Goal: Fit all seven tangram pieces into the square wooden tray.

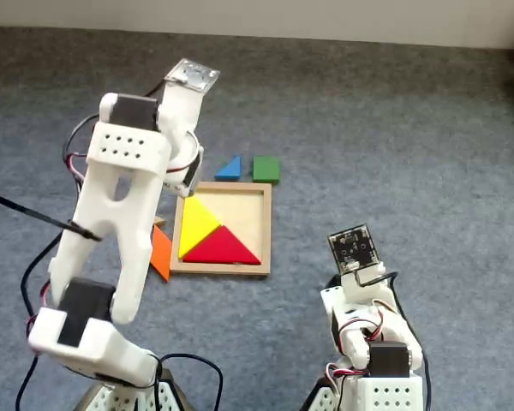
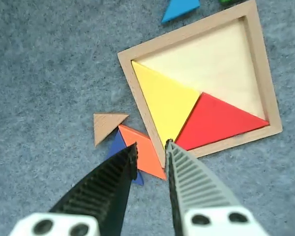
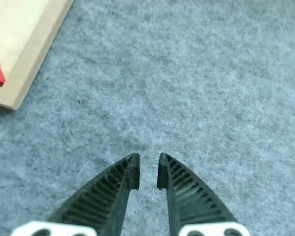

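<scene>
starting on the left: the left arm [image 1: 111, 214] hangs over the carpet [image 1: 411, 128] by the tray's left side. the left claw [image 2: 151, 147] is open just a crack with nothing between the fingers, its tips above the orange piece [image 2: 143, 156] and the tray's rim. the orange piece lies on the carpet right against the outside of the tray. a tan triangle [image 2: 107, 126] sits just beside it and a dark blue piece [image 2: 117, 145] pokes out next to it.

then the square wooden tray [image 1: 266, 229]: the yellow triangle [image 1: 197, 224] and red triangle [image 1: 225, 248] are seated inside, touching along one edge. past its far edge a blue triangle [image 1: 230, 168] and green square [image 1: 266, 169] sit side by side on the carpet.

over on the right, the right claw [image 3: 147, 172] is above carpet off the tray's corner. it's open only a sliver too and holding nothing.
</scene>
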{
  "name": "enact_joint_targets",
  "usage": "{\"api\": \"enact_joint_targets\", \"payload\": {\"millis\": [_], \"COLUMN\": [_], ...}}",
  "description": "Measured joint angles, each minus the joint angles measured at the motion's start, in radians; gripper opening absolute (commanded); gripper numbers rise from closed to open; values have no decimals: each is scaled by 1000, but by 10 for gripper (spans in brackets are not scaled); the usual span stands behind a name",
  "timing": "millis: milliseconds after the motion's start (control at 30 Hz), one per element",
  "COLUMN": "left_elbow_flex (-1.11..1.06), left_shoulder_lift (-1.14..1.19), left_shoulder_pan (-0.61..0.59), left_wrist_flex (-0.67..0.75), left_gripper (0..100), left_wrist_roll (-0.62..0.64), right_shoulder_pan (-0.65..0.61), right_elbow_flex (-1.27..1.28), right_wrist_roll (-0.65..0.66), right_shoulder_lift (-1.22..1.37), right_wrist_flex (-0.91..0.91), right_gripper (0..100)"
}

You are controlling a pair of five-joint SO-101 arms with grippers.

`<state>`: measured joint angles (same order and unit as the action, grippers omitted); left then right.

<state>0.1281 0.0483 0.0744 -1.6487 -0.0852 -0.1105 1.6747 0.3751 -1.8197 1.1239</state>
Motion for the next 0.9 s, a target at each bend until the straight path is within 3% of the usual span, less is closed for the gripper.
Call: {"api": "enact_joint_targets", "payload": {"millis": [133,233,333,433,633,900], "left_elbow_flex": [-167,-282,-353,-397,-437,-416], "left_shoulder_lift": [-110,-155,-163,-158,-41,161], "left_shoulder_pan": [0,-15,-69,-150,-238,-259], "left_wrist_flex": [109,199,276,347,437,465], "left_gripper": [114,171,245,250,221,221], "left_wrist_roll": [-37,-41,-44,-51,-250,-273], "right_shoulder_pan": [0,0,0,0,0,0], "right_elbow_flex": [0,0,0,0,0,0], "right_wrist_roll": [0,0,0,0,0,0], "right_shoulder_lift": [0,0,0,0,0,0], "right_wrist_flex": [0,0,0,0,0,0], "right_gripper": [77,77,77,77,77,77]}}
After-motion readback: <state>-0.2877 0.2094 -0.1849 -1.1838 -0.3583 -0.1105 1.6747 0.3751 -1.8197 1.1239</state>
